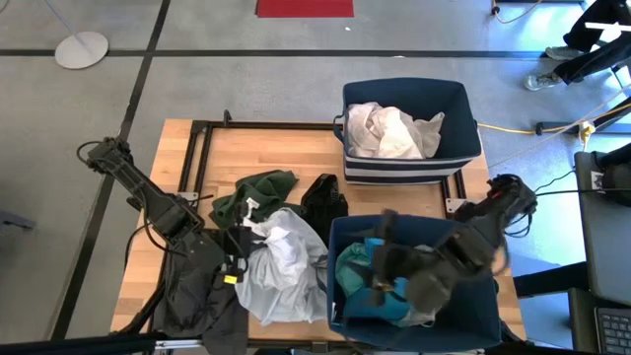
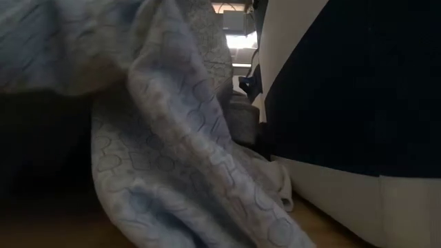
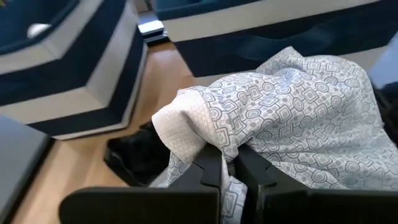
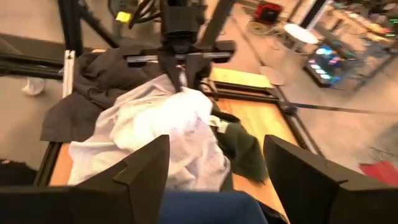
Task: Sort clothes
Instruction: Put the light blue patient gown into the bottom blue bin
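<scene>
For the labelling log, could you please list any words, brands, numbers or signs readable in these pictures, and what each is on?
No text can be read in any view.
Light grey garment, pinched by the left gripper: a printed pattern of squares and circles only, no letters.
Bins: plain stripes, no label.
Right gripper, open: unmarked.

We see a robotics lab or workshop: a pale butcher-block wooden table (image 1: pixel 296 148) on a black metal frame (image 1: pixel 202 138) stands on a grey floor marked with dark tape lines (image 1: pixel 148 49), a yellow cable (image 1: pixel 523 126) trails at the far right, and a round white stand base (image 1: pixel 81 48) sits far left.
</scene>
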Controlling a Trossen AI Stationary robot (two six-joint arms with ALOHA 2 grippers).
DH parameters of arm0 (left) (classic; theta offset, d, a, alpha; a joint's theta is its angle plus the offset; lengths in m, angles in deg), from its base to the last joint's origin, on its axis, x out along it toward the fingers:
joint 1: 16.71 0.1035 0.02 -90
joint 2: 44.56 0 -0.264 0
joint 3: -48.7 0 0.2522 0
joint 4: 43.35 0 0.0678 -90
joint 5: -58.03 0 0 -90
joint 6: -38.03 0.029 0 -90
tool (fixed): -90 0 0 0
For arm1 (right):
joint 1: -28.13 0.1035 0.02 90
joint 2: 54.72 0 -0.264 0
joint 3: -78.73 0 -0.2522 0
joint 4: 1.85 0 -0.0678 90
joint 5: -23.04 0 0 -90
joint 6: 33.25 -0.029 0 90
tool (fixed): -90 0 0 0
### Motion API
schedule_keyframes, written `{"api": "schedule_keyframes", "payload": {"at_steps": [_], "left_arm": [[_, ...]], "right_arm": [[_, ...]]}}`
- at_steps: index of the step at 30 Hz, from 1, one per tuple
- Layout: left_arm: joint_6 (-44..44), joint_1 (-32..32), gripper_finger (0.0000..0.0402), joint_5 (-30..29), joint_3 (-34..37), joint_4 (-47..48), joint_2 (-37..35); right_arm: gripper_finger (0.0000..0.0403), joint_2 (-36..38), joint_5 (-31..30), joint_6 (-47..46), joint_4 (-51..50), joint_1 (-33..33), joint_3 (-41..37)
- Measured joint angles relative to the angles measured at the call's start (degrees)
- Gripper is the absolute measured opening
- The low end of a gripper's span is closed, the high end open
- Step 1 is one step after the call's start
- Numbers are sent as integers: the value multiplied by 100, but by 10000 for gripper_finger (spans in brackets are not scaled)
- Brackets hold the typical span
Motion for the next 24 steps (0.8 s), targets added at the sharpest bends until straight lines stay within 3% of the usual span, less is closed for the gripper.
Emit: {"api": "schedule_keyframes", "payload": {"at_steps": [4,15,24], "left_arm": [[4,2,10,-197,0,0,0],[75,0,12,-215,0,4,0],[157,1,14,-215,0,4,0]], "right_arm": [[261,-2,771,585,812,-520,-439],[261,-7,2932,967,2216,-1665,-1151],[267,-74,3622,530,2863,-2248,-1160]]}}
